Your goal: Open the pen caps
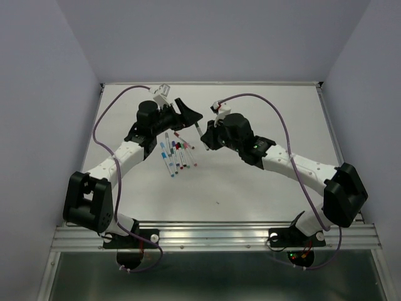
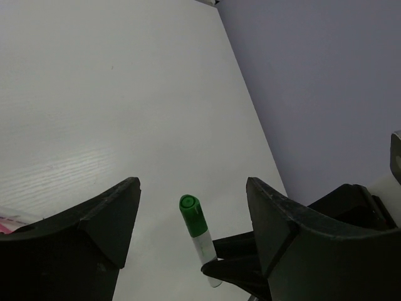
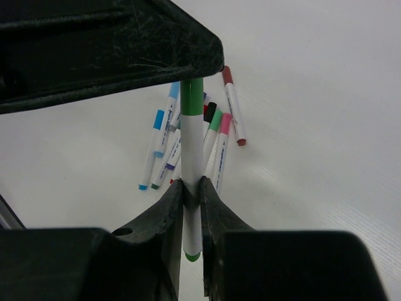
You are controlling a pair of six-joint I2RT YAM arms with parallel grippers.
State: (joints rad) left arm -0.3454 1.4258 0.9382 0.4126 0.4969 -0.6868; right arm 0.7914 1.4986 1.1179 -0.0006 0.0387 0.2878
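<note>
My right gripper [image 3: 191,183] is shut on the white barrel of a green pen [image 3: 192,157], held above the table [image 1: 263,113]. The pen's green cap [image 2: 192,216] points toward my left gripper [image 2: 193,188]. That gripper is open, with one jaw on each side of the cap and a gap on both sides. In the right wrist view the cap [image 3: 193,100] runs up behind a left finger [image 3: 125,44]. In the top view the two grippers meet over the table's back middle, left [image 1: 191,115] and right [image 1: 202,133].
Several other capped pens [image 1: 176,153] lie in a loose fan on the table just in front of the grippers, also seen below the held pen [image 3: 164,141]. A maroon-capped pen [image 3: 233,103] lies at that fan's right edge. Grey walls close the back and sides.
</note>
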